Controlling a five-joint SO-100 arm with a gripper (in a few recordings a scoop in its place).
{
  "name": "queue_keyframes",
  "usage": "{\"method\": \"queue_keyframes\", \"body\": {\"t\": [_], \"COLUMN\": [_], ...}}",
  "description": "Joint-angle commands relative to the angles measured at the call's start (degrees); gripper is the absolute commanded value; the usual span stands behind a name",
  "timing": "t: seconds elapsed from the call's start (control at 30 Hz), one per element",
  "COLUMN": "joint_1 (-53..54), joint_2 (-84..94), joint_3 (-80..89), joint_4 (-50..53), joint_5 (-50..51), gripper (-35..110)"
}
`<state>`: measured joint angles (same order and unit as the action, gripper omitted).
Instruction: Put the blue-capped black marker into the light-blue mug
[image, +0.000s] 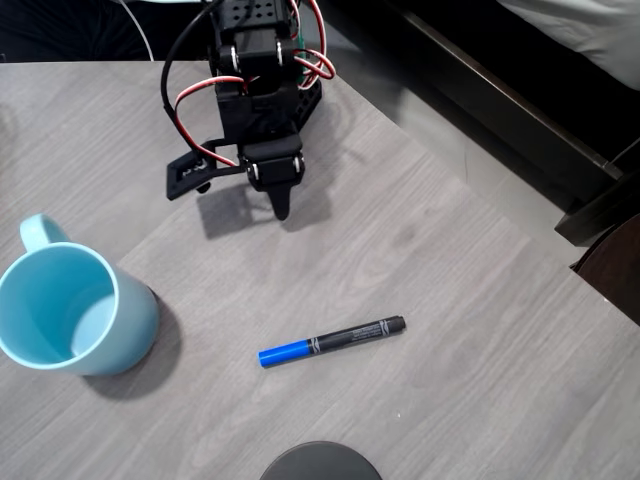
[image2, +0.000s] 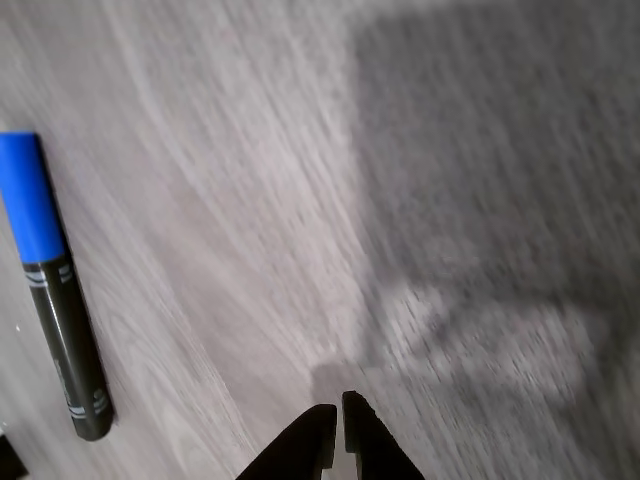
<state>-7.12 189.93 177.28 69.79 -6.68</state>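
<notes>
Marker flat on the grey table, blue cap toward the mug, well apart from it. Mug upright near the left edge in the overhead view. Gripper above bare table, fingers closed together, holding nothing.

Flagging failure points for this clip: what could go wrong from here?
1. The black two-finger gripper looks closed and sits well away from the slim blue-capped black marker; unless it opens, it could push the marker, which might roll across the grey wood-grain table.
2. The glossy light-blue ceramic mug stands near the table's left edge in the overhead view; a bump might shift it.
</notes>
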Motion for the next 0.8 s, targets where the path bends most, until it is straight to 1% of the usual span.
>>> {"method": "queue_keyframes", "body": {"t": [0.0, 0.03, 0.1, 0.13, 0.3, 0.33, 0.4, 0.53, 0.67, 0.77], "joint_1": [3.08, 4.48, 5.1, 5.1, 4.92, 4.92, 5.19, 3.34, -2.46, -4.57], "joint_2": [1.32, 1.32, 1.32, 1.32, 0.18, -3.16, -15.82, -41.4, -57.66, -71.1], "joint_3": [0.26, 0.26, 0.26, 0.18, -5.01, -7.91, -17.23, -39.64, -50.8, -59.41], "joint_4": [-1.58, -2.37, -1.32, -1.05, -4.04, -5.36, -7.29, -5.54, -6.5, -6.77], "joint_5": [-16.08, -22.5, -31.64, -34.01, -36.39, -36.21, -34.45, -25.58, -17.67, -12.66], "gripper": [0, 0, 4, 6, 10, 10, 10, 10, 12, 14]}}
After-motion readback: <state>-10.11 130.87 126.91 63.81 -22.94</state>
